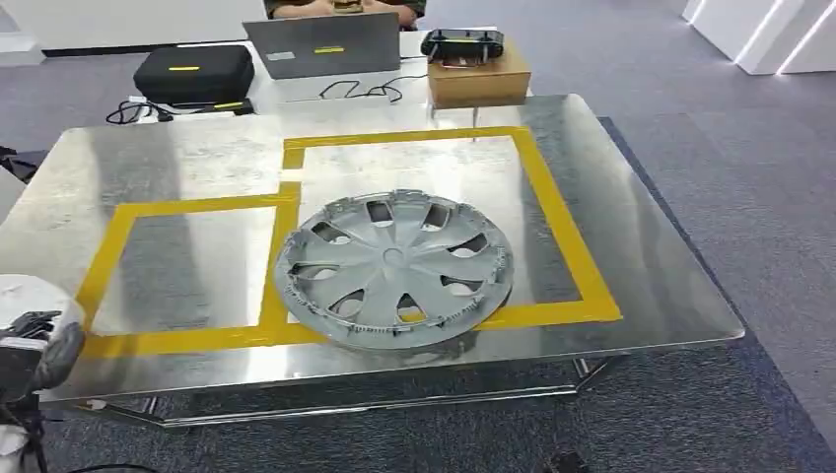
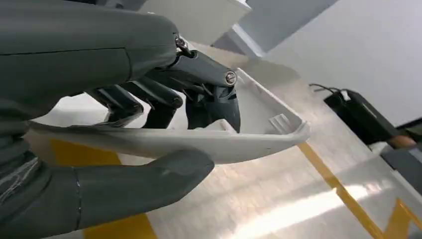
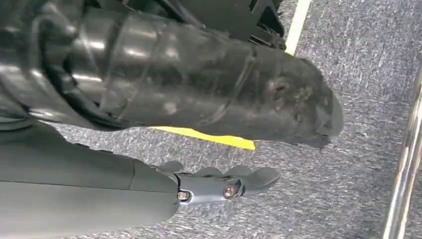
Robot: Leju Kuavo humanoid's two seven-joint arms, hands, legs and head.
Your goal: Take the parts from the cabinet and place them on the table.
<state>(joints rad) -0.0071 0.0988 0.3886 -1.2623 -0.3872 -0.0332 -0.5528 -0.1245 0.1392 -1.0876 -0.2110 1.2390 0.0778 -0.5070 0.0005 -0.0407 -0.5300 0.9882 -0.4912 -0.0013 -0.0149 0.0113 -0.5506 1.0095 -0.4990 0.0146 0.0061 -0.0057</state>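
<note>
A grey wheel cover [image 1: 392, 268] lies flat on the steel table [image 1: 631, 227], across the front line of the right yellow-taped box. My left hand [image 2: 114, 144] grips a white plastic part [image 2: 234, 142] between its thumb and dark fingers [image 2: 199, 87], just above the table's left end. In the head view that hand [image 1: 39, 355] sits at the table's front left corner with the white part [image 1: 30, 296] showing behind it. My right hand [image 3: 219, 185] hangs beside the body over the carpet, its fingers straight and holding nothing.
Yellow tape [image 1: 187, 207] marks two boxes on the table. Behind the table stand a black case [image 1: 192, 71], a laptop [image 1: 323, 44], a brown box [image 1: 478, 77] with a controller on it, and a seated person [image 1: 340, 8]. Grey carpet surrounds the table.
</note>
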